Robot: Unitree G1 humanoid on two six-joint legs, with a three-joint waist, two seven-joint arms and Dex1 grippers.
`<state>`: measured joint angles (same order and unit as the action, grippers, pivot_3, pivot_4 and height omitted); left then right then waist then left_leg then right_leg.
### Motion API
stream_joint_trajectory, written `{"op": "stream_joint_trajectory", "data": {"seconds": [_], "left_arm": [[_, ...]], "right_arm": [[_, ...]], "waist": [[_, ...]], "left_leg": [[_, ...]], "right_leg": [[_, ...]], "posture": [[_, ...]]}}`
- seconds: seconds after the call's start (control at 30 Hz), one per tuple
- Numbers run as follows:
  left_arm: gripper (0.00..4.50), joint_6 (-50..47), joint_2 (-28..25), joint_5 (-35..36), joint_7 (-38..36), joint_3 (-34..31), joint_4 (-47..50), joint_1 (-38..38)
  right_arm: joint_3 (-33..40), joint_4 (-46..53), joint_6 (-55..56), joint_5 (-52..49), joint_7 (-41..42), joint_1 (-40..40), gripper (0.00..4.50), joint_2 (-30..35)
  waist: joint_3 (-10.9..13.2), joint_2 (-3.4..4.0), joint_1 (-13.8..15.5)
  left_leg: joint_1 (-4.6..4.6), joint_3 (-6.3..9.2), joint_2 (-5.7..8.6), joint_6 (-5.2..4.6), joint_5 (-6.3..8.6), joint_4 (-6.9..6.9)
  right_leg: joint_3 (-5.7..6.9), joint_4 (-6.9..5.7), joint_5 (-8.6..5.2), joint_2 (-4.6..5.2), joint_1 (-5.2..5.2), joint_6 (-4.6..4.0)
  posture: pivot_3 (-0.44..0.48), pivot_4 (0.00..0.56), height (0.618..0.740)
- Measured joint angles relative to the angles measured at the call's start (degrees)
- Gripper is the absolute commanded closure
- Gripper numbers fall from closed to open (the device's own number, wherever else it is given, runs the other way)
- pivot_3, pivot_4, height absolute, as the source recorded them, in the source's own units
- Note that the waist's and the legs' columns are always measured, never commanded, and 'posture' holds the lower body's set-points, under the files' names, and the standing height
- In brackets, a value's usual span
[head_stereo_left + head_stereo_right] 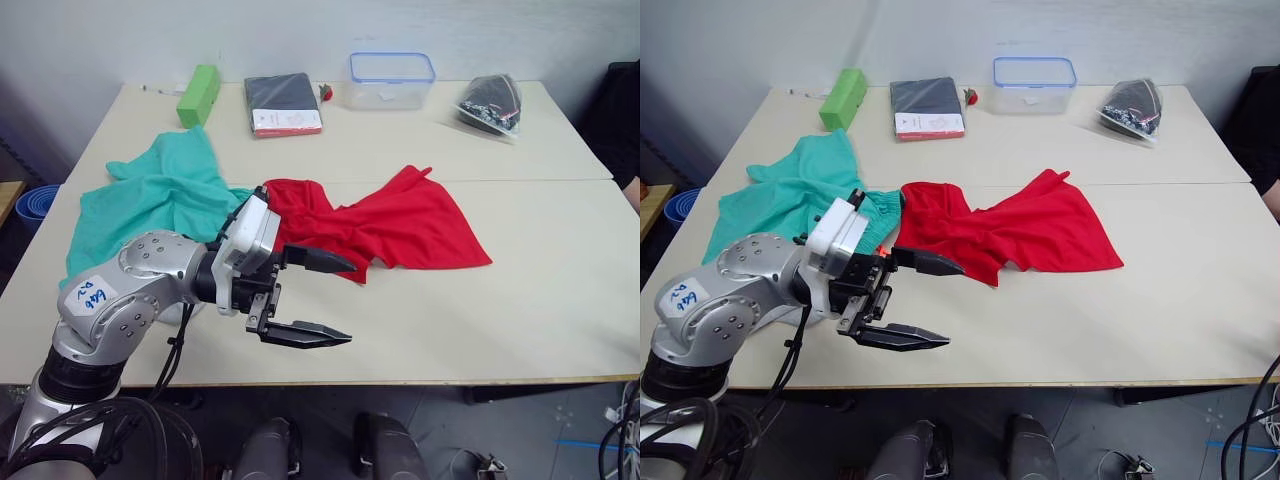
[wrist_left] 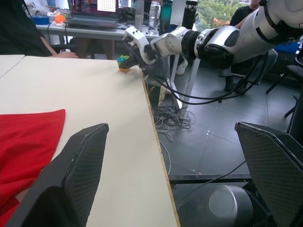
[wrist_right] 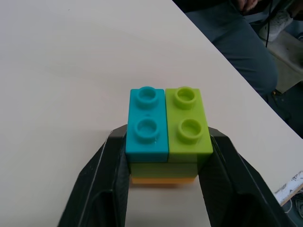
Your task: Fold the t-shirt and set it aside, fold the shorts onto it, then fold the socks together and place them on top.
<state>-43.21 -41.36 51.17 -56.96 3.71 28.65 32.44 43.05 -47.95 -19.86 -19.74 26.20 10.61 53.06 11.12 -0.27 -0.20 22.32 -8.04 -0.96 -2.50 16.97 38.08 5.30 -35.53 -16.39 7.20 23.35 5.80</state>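
Your workspace is a pale beige table (image 1: 560,300) made of two tops pushed together. On it the bright red fabric t-shirt (image 1: 400,225) lies crumpled and unfolded near the middle, its collar end toward the left. The teal-green fabric shorts (image 1: 160,195) sprawl just beside it on the left, and the two cloths touch where their edges meet.

Your left gripper (image 1: 330,298) hangs over the front part of the table, just in front of the t-shirt's near edge. Its two black fingers (image 2: 78,175) stand wide apart with nothing between them; the wrist view shows the red cloth beside one finger, and whether that finger touches it cannot be told.

Along the far edge sit a clear plastic box with a blue-rimmed lid (image 1: 392,80), a flat black packet with a white label (image 1: 283,103), a clear bag of dark items (image 1: 490,102) and a bright green rectangular block (image 1: 198,95).

Your right gripper (image 3: 163,156) is clamped on a small stack of toy bricks (image 3: 163,125), turquoise and lime on top, orange beneath, resting on the table near its edge. In the left wrist view that stack (image 2: 124,62) sits at the table's far corner.
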Motion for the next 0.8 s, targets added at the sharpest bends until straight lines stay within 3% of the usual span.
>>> {"op": "stream_joint_trajectory", "data": {"seconds": [0.17, 0.33, 0.53, 0.63, 0.8], "left_arm": [[0.0, 0.05, 0.01, -0.92, -0.26, 0.0, -0.24, 0.4], [0.0, 0.38, 0.03, -1.94, -1.05, -0.05, -0.47, 0.56], [0.0, 1.66, -0.51, -3.26, -1.58, -1.58, -0.62, -1.47], [0.0, 2.34, -1.57, -4.63, -1.39, -2.58, -1.28, -3.82], [0.0, 4.5, -5.09, -8.4, -1.5, -4.28, -2.33, -8.71]], "right_arm": [[0.05, -0.48, 0.77, -0.72, -0.88, -0.21, 0.02, 0.0], [3.21, 1.98, 2.99, -2.93, -1.0, -2.24, 0.02, 0.04], [5.92, 15.66, 3.1, -6.21, 2.04, -0.27, 0.02, 4.05], [0.14, 25.49, 1.43, -8.09, 8.02, 2.69, 0.02, 4.97], [-17.34, 37.49, -0.53, -8.67, 20.3, 6.96, 0.02, 4.81]], "waist": [[0.0, 0.0, -0.07], [0.0, 0.01, -0.02], [-0.02, 0.16, -0.76], [-0.01, 0.14, -1.53], [-0.01, 0.12, -1.34]], "left_leg": [[-0.01, -0.03, -0.01, 0.01, 0.0, 0.0], [-0.02, -0.05, -0.01, 0.01, 0.0, -0.01], [-0.15, -0.23, -0.19, 0.13, 0.07, -0.03], [-0.19, -0.3, -0.45, 0.27, 0.13, 0.01], [-0.16, -0.37, -0.66, 0.45, 0.21, 0.01]], "right_leg": [[-0.03, 0.0, 0.0, -0.02, 0.0, 0.0], [-0.06, 0.0, 0.0, -0.02, 0.01, 0.01], [-0.3, 0.01, -0.01, -0.11, 0.01, 0.04], [-0.52, 0.04, -0.01, -0.57, 0.01, 0.02], [-0.65, -0.02, -0.1, -0.72, 0.21, -0.14]], "posture": [[0.0, 0.15, 0.74], [0.0, 0.15, 0.74], [0.0, 0.15, 0.74], [0.0, 0.15, 0.74], [0.0, 0.15, 0.74]]}}
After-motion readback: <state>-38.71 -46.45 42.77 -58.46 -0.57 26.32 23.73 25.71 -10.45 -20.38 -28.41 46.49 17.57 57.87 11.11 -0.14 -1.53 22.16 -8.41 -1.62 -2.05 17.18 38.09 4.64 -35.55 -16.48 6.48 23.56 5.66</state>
